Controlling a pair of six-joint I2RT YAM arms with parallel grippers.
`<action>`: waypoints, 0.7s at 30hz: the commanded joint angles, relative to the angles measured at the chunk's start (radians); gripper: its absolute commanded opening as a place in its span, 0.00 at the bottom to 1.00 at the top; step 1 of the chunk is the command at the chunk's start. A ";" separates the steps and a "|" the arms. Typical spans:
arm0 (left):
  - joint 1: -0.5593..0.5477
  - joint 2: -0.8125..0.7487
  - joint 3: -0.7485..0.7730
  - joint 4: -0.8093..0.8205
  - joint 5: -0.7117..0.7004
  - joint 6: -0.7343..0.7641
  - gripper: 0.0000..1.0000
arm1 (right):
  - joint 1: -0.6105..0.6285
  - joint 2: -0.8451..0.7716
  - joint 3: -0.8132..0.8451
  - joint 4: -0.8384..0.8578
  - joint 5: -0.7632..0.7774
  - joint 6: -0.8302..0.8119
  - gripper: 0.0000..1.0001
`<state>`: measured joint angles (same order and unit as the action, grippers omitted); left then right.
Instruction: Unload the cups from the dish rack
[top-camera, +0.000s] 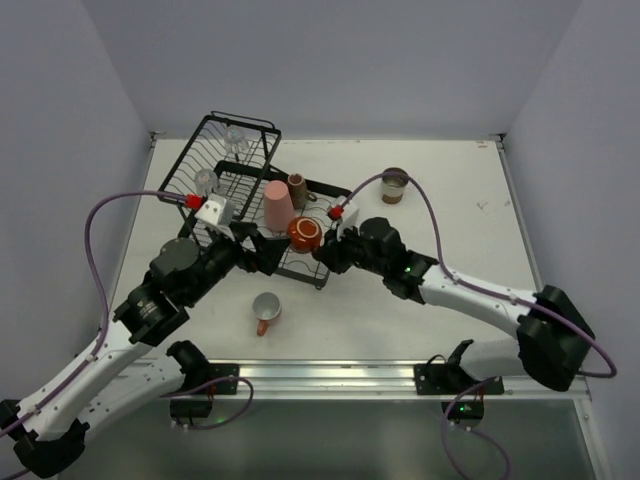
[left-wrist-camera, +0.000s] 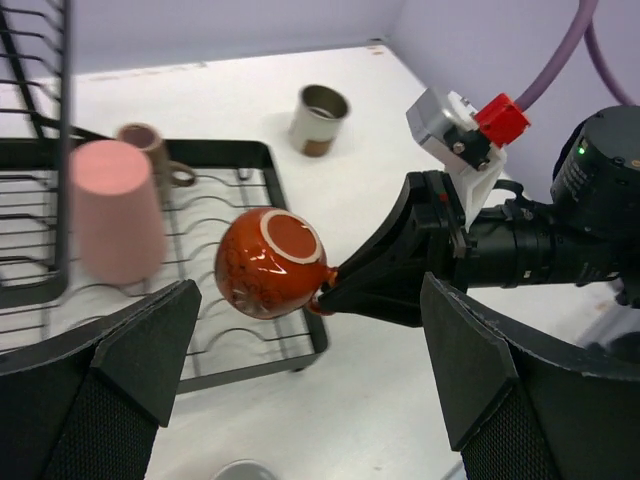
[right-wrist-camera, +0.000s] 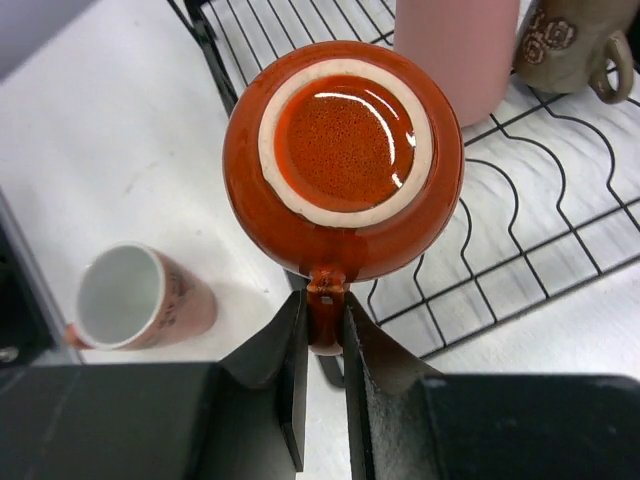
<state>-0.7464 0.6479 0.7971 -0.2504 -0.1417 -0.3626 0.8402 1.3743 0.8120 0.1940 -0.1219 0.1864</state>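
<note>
My right gripper (top-camera: 324, 249) is shut on the handle of the orange-red mug (top-camera: 304, 234), which is upside down over the near right corner of the black dish rack (top-camera: 222, 122). The grip shows in the right wrist view (right-wrist-camera: 325, 312), with the mug's (right-wrist-camera: 340, 160) base facing the camera. My left gripper (top-camera: 262, 250) is open and empty, just left of the mug (left-wrist-camera: 268, 262). On the flat tray stand the salmon-pink tumbler (top-camera: 278, 207), upside down, and the small brown cup (top-camera: 298, 190). Two clear glasses (top-camera: 236, 140) (top-camera: 205, 181) sit in the tilted basket.
A pink handled mug (top-camera: 266, 311) stands upright on the table in front of the rack, also in the right wrist view (right-wrist-camera: 140, 298). A cream-and-brown cup (top-camera: 395, 184) stands upright on the table right of the rack. Purple cables loop beside both arms.
</note>
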 joint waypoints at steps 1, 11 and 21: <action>0.005 0.050 0.025 0.115 0.175 -0.151 1.00 | -0.010 -0.190 -0.078 0.100 0.021 0.149 0.00; -0.025 0.238 -0.042 0.518 0.333 -0.397 0.91 | -0.188 -0.647 -0.306 0.226 -0.183 0.580 0.00; -0.119 0.429 -0.027 0.772 0.373 -0.507 0.85 | -0.222 -0.751 -0.352 0.280 -0.263 0.674 0.00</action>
<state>-0.8345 1.0405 0.7551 0.3542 0.1871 -0.8104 0.6239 0.6453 0.4526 0.3405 -0.3363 0.8051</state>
